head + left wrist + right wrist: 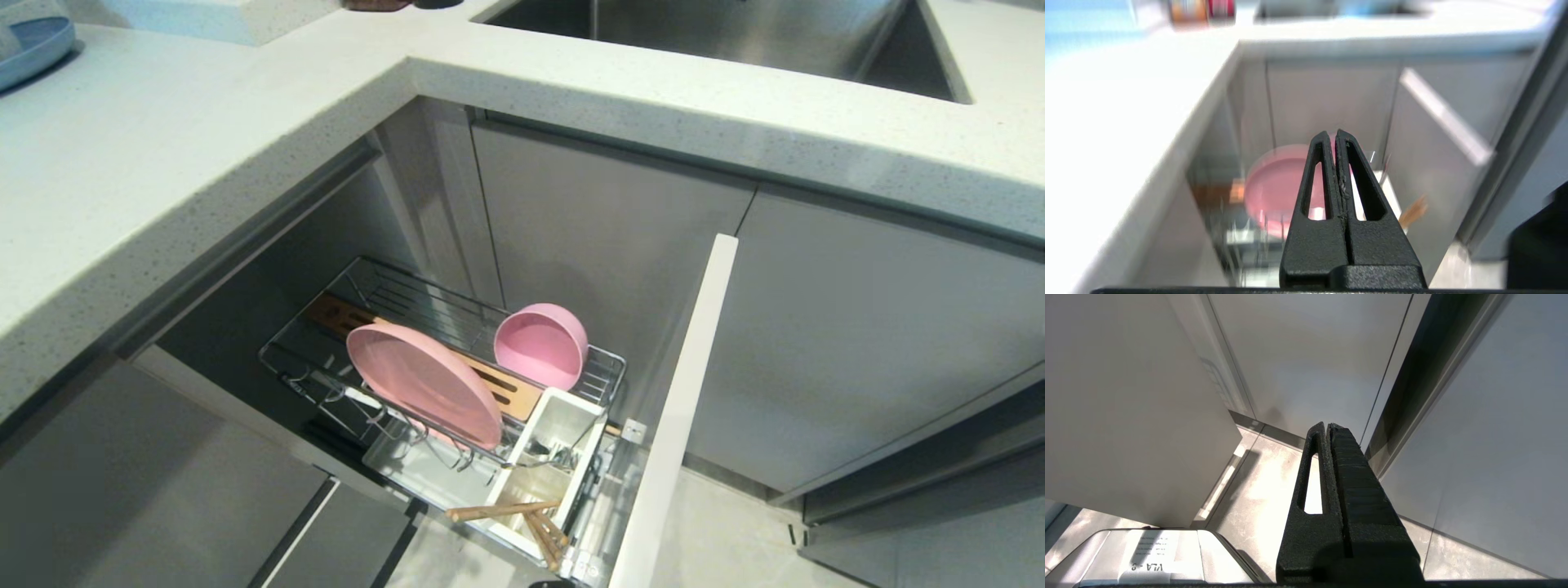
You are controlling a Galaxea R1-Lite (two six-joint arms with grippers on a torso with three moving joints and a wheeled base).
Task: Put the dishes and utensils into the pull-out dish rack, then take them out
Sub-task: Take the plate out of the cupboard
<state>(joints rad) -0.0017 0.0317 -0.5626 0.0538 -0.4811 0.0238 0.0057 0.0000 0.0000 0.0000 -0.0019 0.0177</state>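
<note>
The pull-out dish rack (pixel 445 384) sits low in the centre of the head view, drawn out of the corner cabinet and fully loaded. The pink plate (pixel 423 382) stands on edge in the wire prongs, the pink bowl (pixel 541 345) lies tipped on its side just behind it, and the chopsticks (pixel 522 519) poke out of the white caddy (pixel 545 465) at lower centre, where a glint of metal is probably the fork (pixel 535 455). Both look like light, stiff, matte ware with little slip — the plate's raised upper rim is likely the best hold, lifted straight up to clear the prongs. The left gripper (pixel 1336 138) points at the plate with fingers pressed together, empty; the right gripper (pixel 1327 426), likewise closed, hangs over the floor. Room is tight: the countertop (pixel 163 163) overhangs at upper left and the open door edge (pixel 682 408) walls the right — approach from above looks freest.
</note>
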